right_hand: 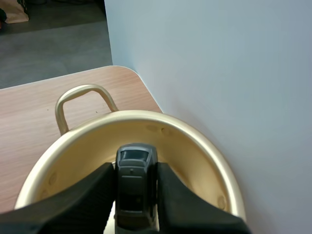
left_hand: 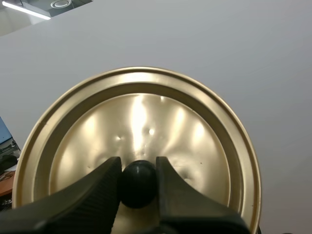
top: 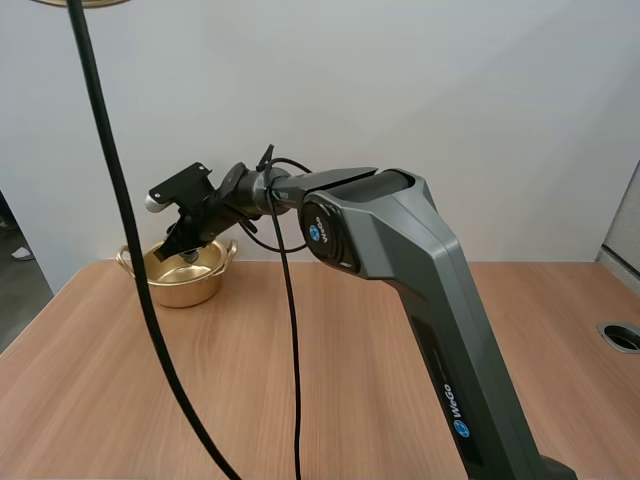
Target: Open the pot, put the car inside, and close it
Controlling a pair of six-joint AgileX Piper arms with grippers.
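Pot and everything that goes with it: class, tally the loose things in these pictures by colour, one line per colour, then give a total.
Gold: 2, the pot and the lid
Dark: 1, the car
Total: 3

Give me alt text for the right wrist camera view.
The right gripper pinches a dark toy car over the open gold pot. The pot sits on a wooden table beside a white wall.
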